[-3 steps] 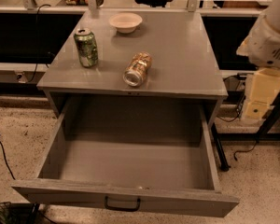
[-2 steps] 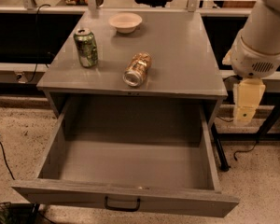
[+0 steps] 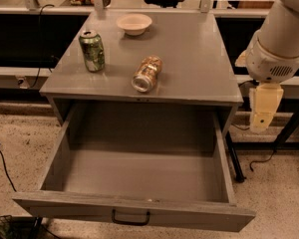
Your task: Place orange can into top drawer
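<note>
The orange can [image 3: 147, 73] lies on its side on the grey cabinet top [image 3: 199, 59], near the front edge and a little left of centre. The top drawer [image 3: 134, 210] is pulled wide open below it, with a small dark handle [image 3: 131, 218] on its front panel, and its inside shows nothing in it. My gripper [image 3: 263, 111] hangs pointing down at the right of the cabinet, beyond its right edge, level with the cabinet top's front edge and well apart from the can. It holds nothing that I can see.
A green-and-white can [image 3: 92, 50] stands upright at the left of the cabinet top. A pale bowl [image 3: 134, 23] sits at the back centre. Black table legs and cables [image 3: 269, 153] stand on the speckled floor at the right. A dark counter runs behind.
My arm has swung left toward the cabinet's right side, bringing the gripper closer to it. The cans, bowl and drawer have not moved.
</note>
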`<state>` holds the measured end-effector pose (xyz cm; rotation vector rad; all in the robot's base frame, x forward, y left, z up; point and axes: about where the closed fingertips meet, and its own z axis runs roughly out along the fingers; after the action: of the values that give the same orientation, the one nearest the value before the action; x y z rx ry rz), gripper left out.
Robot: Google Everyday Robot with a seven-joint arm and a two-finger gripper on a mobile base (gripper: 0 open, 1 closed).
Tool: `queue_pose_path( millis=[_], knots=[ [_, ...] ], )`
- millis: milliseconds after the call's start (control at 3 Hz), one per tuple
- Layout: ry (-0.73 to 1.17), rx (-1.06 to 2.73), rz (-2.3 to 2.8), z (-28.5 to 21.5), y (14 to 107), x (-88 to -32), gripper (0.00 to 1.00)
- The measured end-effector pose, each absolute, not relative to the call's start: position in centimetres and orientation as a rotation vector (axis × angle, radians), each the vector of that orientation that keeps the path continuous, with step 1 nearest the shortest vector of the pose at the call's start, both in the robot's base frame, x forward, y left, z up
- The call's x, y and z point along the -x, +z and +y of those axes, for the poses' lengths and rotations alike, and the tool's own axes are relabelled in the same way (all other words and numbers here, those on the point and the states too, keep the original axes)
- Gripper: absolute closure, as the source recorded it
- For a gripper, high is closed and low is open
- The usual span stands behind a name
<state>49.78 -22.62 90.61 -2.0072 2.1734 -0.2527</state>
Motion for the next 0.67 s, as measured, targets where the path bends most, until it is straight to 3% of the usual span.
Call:
queue_pose_path(
  millis=[667],
  knots=[
    [-0.260, 2.244, 1.727, -18.5, 93.3, -53.3, 0.00]
  ],
)
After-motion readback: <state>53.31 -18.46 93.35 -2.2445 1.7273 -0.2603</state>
